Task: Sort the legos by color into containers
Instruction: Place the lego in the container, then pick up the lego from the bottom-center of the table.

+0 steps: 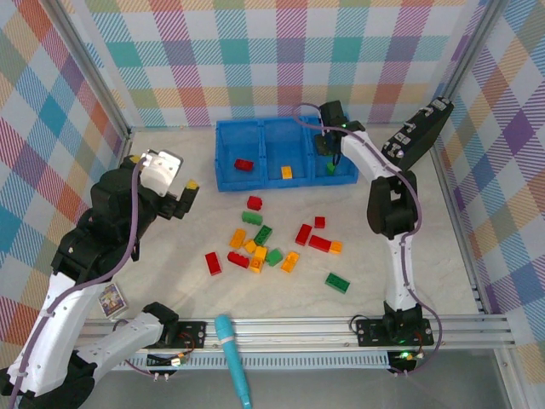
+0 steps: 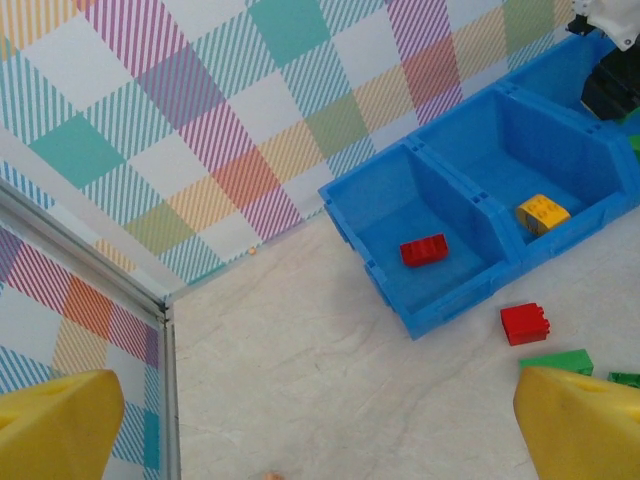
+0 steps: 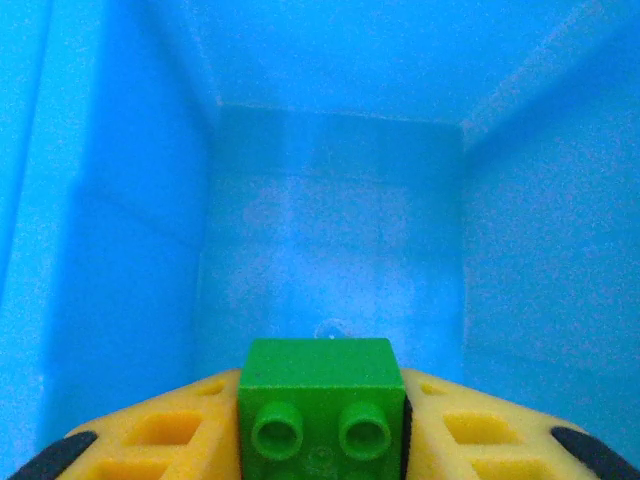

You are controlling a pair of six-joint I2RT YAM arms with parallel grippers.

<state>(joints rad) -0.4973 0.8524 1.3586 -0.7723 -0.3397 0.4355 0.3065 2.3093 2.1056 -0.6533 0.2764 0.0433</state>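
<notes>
Right gripper [image 3: 322,440] is down inside the right compartment [image 3: 110,220] of the blue bin [image 1: 228,136], fingers narrow around a green brick [image 3: 320,385]. Left gripper [image 2: 320,440] hangs wide, empty, near the bin's left end. Risk: on release the brick clings to one finger and rides back out, or the fingers snag the compartment wall on lift. Loose legos [image 1: 272,247] lie on the table [image 1: 409,281].
</notes>
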